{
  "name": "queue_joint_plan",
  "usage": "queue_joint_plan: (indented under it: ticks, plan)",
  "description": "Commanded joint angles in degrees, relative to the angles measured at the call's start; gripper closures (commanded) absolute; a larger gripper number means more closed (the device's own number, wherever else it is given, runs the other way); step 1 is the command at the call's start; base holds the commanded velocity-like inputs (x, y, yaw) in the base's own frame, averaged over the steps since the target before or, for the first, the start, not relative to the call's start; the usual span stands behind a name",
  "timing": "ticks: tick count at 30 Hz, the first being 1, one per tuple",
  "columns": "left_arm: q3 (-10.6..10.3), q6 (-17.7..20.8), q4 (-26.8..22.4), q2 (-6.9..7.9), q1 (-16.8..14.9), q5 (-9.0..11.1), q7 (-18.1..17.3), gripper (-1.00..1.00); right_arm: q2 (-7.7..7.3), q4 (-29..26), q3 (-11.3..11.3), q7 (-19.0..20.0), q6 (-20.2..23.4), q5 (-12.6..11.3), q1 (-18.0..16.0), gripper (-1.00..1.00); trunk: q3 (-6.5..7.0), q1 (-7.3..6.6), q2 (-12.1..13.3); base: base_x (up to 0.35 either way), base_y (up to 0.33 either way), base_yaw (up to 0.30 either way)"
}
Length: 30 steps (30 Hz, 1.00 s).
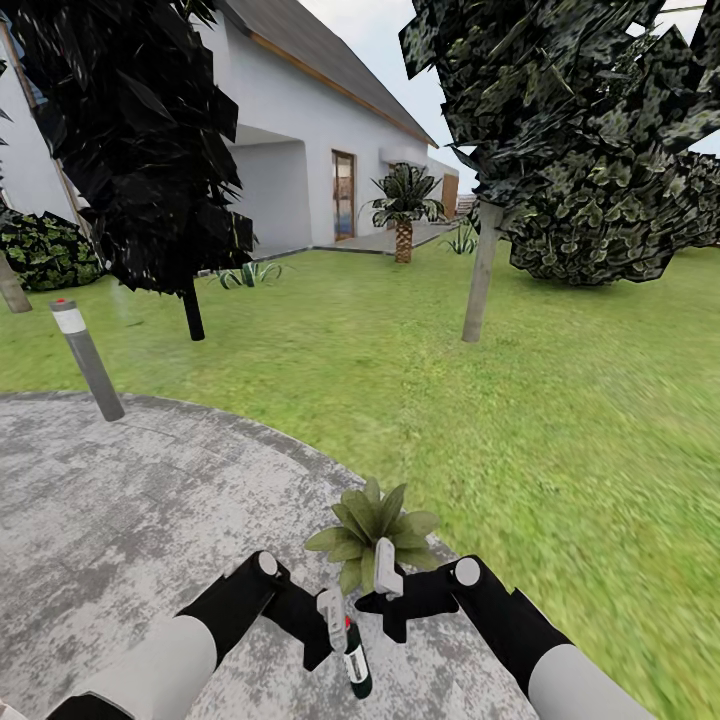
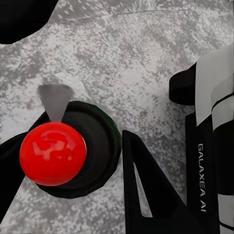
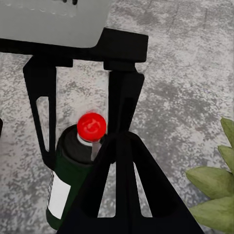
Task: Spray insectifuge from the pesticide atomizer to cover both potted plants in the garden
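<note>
On the round grey stone patio (image 1: pixel 120 520) of a garden, we see both of the robot's arms reaching forward and down, meeting just in front of a potted plant (image 1: pixel 374 527) whose pointed green leaves spread at the patio's edge beside the lawn (image 1: pixel 520 420).

The left gripper (image 1: pixel 335 615) is clamped on the pesticide atomizer (image 1: pixel 356 660), a dark green bottle with a white label and a red cap; from the left wrist camera we look straight down on that red cap (image 2: pixel 52 153) with black fingers (image 2: pixel 141 190) pressed against the bottle's sides.

The right gripper (image 1: pixel 388 580) hangs just beside it, near the plant; whether its fingers are spread or closed we cannot tell. Its wrist camera shows the atomizer (image 3: pixel 73 180) upright beyond a black finger (image 3: pixel 122 190), with the plant's leaves (image 3: pixel 214 190) to one side.

Farther off stand a grey bollard (image 1: pixel 88 358) at the patio's rim, dark-leaved trees (image 1: pixel 560 130), a palm (image 1: pixel 404 205) and a white house (image 1: pixel 300 130).
</note>
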Motion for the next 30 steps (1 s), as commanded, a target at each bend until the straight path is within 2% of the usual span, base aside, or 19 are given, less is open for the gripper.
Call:
queue_joint_plan:
  ticks: [1, 30]
  plan:
    - [0.04, -0.39, -0.05, -0.08, -0.02, -0.23, -0.16, 1.0, -0.04, -0.07, 0.1, -0.09, -0.58, 0.54, -0.03, 1.0, -0.05, -0.01, -0.02, 0.0, 0.0, 0.0]
    - [0.3, -1.11, -1.32, -0.68, 0.06, -0.17, 0.44, 1.0, -0.04, -0.07, 0.1, -0.09, -0.58, 0.54, -0.03, 1.0, -0.05, -0.01, -0.02, 0.0, 0.0, 0.0]
